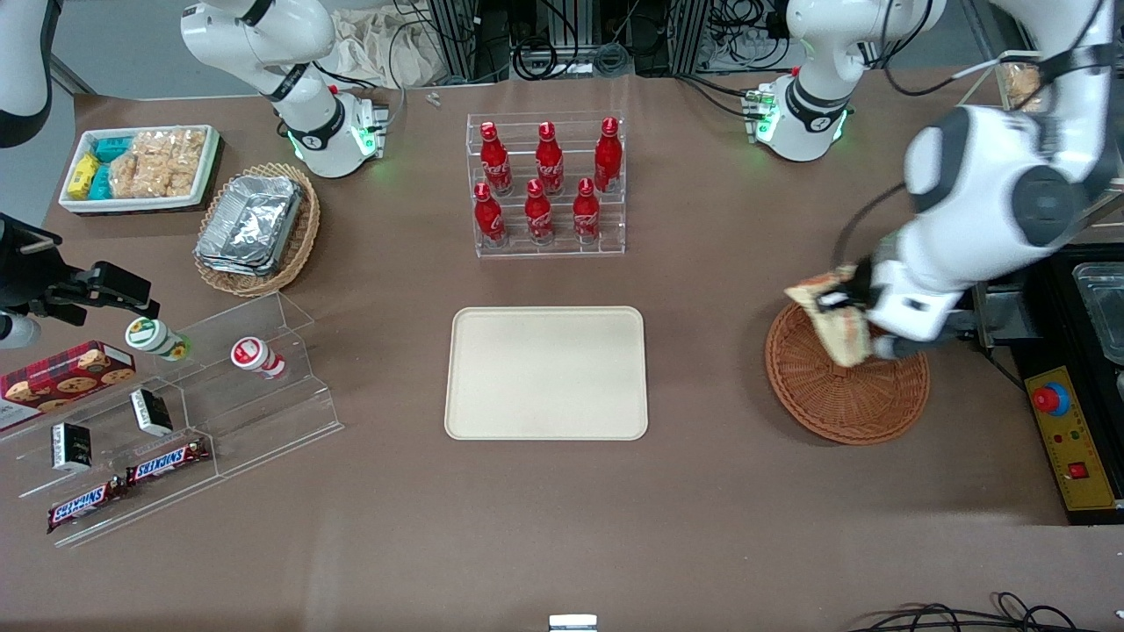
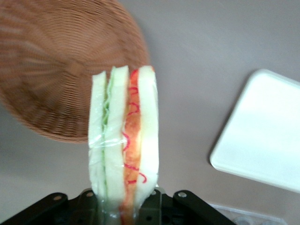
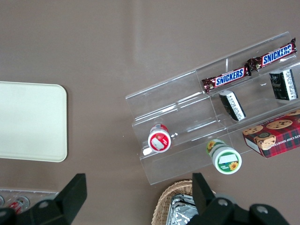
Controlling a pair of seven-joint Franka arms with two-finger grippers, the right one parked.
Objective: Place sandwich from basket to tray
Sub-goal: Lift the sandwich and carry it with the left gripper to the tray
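- Gripper [image 1: 845, 309] is clamped on the sandwich [image 1: 834, 320], held in the air above the basket [image 1: 846, 386].
- Basket now holds nothing.
- Left to do: carry it sideways from the basket to the bare tray [image 1: 546, 372] and release.

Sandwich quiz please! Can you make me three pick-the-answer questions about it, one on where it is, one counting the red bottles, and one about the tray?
1. Where is the sandwich?
A. on the tray
B. held by the gripper above the basket
C. in the white bin

2. How many red bottles stand in the clear rack?
A. four
B. six
C. nine

3. What lies on the tray?
A. nothing
B. a bottle
C. a Snickers bar

Answers: 1 B, the fingers grip its wrapped end over the basket. 2 B, two rows of three. 3 A, its cream surface is bare.
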